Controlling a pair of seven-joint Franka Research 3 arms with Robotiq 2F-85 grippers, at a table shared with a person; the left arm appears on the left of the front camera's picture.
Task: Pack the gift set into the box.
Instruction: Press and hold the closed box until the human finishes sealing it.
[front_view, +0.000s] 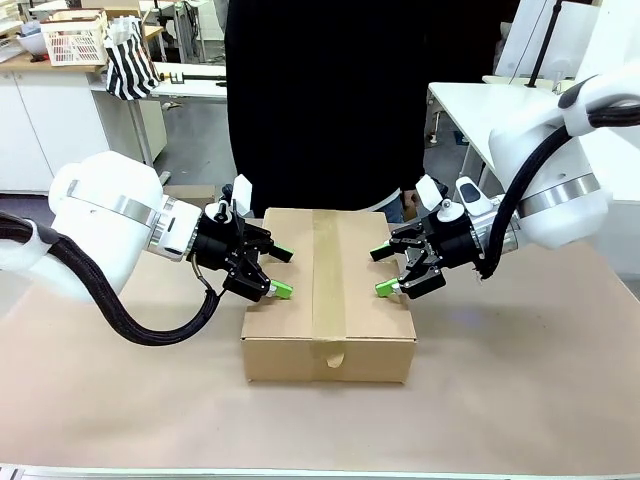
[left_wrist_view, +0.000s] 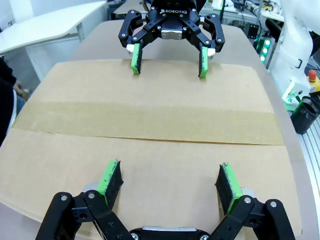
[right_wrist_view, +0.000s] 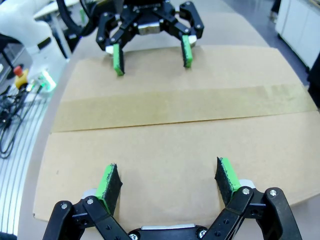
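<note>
Both spread-fingered, empty grippers, left (front_view: 277, 272) at nine o'clock, right (front_view: 384, 270) at three, should press the taped box (front_view: 330, 300) evenly.

left tool (front_view: 279, 271) spread, right tool (front_view: 385, 270) (likewise) spread

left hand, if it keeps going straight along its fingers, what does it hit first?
Likely the box top: the open left hand points across the taped top of the box. The right hand is opposite. Its height above the top is unclear.

Striped bag (front_view: 130, 60); white basket (front_view: 73, 42)
</note>
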